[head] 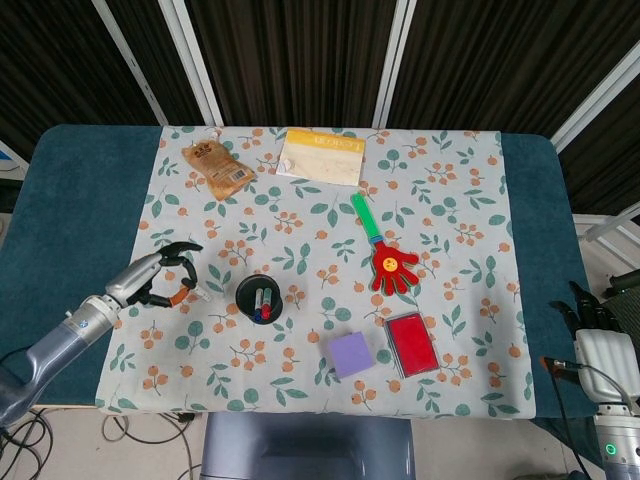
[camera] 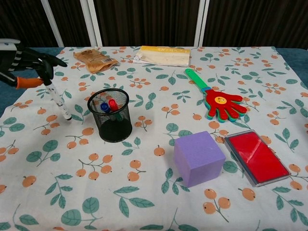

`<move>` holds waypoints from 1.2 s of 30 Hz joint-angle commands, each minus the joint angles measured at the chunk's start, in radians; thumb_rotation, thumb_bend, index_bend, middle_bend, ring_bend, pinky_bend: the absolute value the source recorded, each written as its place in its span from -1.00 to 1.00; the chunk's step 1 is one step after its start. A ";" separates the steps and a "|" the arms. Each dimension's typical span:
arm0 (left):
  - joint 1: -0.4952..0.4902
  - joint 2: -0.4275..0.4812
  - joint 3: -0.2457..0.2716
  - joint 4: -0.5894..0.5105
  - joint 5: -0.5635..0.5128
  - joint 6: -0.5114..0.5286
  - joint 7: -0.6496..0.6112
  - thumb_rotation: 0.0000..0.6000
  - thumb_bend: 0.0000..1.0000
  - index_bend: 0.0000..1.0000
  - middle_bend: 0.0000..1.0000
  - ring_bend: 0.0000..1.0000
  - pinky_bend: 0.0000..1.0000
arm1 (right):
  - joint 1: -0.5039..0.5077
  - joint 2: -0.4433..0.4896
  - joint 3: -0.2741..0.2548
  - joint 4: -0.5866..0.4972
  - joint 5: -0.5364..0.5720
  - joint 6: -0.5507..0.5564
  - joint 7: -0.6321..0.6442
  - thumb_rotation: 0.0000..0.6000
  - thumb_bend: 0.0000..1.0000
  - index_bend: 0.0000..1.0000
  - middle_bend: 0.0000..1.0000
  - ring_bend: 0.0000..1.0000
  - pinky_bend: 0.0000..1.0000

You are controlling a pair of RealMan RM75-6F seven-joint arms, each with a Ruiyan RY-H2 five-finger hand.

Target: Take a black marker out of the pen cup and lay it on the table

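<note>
- The pen cup (camera: 110,115), a black mesh holder standing upright on the floral tablecloth (camera: 144,192), serves as the landmark; blue- and red-capped markers (camera: 108,104) sit inside it.
- The left hand (camera: 21,65) is left of the cup, pinching the black marker (camera: 57,99) between its fingers (the orange thumb tip shows beside the shaft).
- The marker hangs tilted, its lower tip at the cloth just left of the cup; whether the tip touches the cloth cannot be told.
- The right hand (head: 590,315) is well right of the cup, off the table's edge; it holds nothing, and its fingers are open, not curled.
- To the cup's right and nearer the camera sits a purple cube (camera: 198,158), with a red case (camera: 256,156) to the right of it.
- A hand-shaped clapper (camera: 216,101) lies right of the cup, farther back.
- Behind the cup lie a brown snack packet (camera: 95,59) and a yellow pouch (camera: 162,55).
</note>
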 commanded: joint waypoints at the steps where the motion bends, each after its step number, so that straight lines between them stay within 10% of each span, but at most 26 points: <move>1: -0.025 -0.026 -0.033 0.023 -0.029 -0.014 0.035 1.00 -0.08 0.08 -0.77 -1.00 -1.00 | 0.000 0.000 0.000 0.000 0.001 0.000 -0.002 1.00 -0.89 -0.51 -0.93 -0.82 -0.62; 16: -0.092 -0.199 -0.152 0.159 -0.209 -0.070 0.409 1.00 -0.08 0.03 -0.76 -1.00 -1.00 | -0.001 0.001 0.002 -0.006 0.009 -0.002 -0.003 1.00 -0.89 -0.51 -0.93 -0.82 -0.62; 27: -0.094 -0.262 -0.146 0.193 -0.229 -0.095 0.467 1.00 -0.13 -0.10 -0.76 -1.00 -1.00 | -0.004 0.002 0.002 -0.007 0.010 0.000 0.002 1.00 -0.89 -0.51 -0.93 -0.82 -0.62; 36: -0.089 -0.191 -0.104 0.160 -0.169 -0.112 0.404 1.00 -0.45 -0.65 -0.86 -1.00 -1.00 | -0.004 0.002 0.003 -0.009 0.012 0.000 -0.001 1.00 -0.89 -0.51 -0.93 -0.82 -0.62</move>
